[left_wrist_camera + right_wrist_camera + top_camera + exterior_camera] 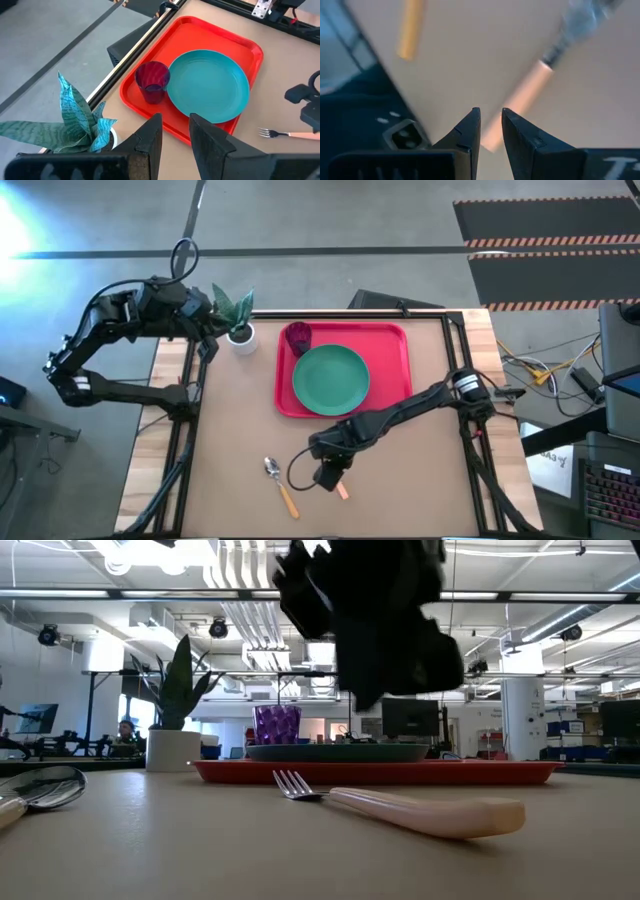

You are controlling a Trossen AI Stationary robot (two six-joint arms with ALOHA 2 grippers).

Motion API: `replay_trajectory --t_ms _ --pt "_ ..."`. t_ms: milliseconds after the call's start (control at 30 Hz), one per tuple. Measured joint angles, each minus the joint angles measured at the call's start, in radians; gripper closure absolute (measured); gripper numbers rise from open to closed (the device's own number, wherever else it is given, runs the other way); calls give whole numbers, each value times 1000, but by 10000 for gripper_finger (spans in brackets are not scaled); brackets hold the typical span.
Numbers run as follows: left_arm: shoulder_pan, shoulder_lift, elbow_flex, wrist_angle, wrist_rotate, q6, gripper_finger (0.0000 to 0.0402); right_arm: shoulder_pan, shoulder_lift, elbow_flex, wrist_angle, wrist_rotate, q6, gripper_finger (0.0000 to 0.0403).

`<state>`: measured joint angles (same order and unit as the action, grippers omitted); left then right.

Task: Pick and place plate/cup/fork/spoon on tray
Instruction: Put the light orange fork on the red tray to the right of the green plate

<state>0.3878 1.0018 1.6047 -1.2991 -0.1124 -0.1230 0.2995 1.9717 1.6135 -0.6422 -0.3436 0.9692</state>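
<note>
A: At the table's six o'clock edge, just below the tray (395,370), what is the right gripper (330,473) doing?

B: It hangs right over the fork (400,804), which lies flat on the table with its pale handle poking out at the gripper's five o'clock. The wrist camera shows the fingers (467,131) only a narrow gap apart, the handle lying past their tips and nothing between them. I'd judge it is lining up a grasp on the handle.

A: And the spoon (280,483)?

B: On the table at nine o'clock from that gripper, near but apart, bowl toward the tray. It looks next in line.

A: What's already loaded?

B: The plate (331,379) sits mid-tray and the cup (299,337) stands upright in the corner at eleven o'clock, just beside the plate's rim. That leaves the three o'clock strip bare, probably where the cutlery goes.

A: The left gripper (174,142)?

B: Parked off at ten o'clock beside the potted plant (237,320), fingers slightly apart and empty, out of the way.
</note>
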Motion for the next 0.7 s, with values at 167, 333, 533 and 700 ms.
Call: replay_trajectory --t_ms 167,333,533,700 --pt "0 -12 0 -1 3 0 322 2 -34 3 114 22 -34 334" --pt "0 -31 0 -1 3 -2 322 2 -36 2 94 4 -72 327" --pt "0 -55 0 -1 4 -25 322 2 -36 2 91 4 -98 267" --pt "0 -76 0 -1 4 -27 322 4 -36 1 82 4 -104 197"
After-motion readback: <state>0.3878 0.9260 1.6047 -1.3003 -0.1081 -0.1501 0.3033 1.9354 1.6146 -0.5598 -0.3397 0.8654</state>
